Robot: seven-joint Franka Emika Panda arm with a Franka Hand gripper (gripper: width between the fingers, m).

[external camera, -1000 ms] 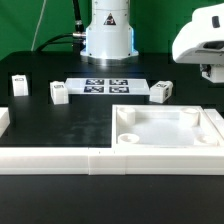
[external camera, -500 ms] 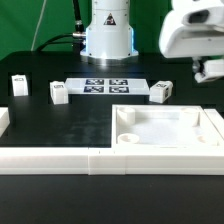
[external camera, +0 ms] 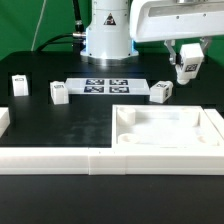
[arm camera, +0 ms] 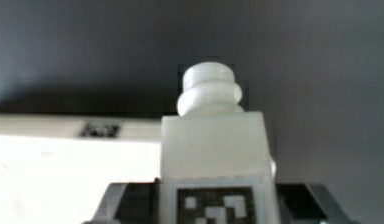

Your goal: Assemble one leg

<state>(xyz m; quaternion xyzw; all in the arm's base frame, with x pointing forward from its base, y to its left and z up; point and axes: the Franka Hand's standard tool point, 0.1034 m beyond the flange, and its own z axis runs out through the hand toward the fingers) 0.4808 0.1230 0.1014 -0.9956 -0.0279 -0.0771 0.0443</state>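
Leg (external camera: pixel 187 66) hanging clear of the desk (external camera: pixel 60 125), toward its far edge on the exterior view's right. I see my fingers (arm camera: pixel 121 204) pinching it from both sides, tag facing the wrist camera. White panel (external camera: pixel 165 130) lies flat by the near edge, same side.

Four legs show in the exterior view: leg (external camera: pixel 19 85) and leg (external camera: pixel 59 93) at the exterior view's left, leg (external camera: pixel 161 91) right of the one marker board (external camera: pixel 105 85), and leg (external camera: pixel 187 65) raised farther right. One panel (external camera: pixel 170 126), near right.
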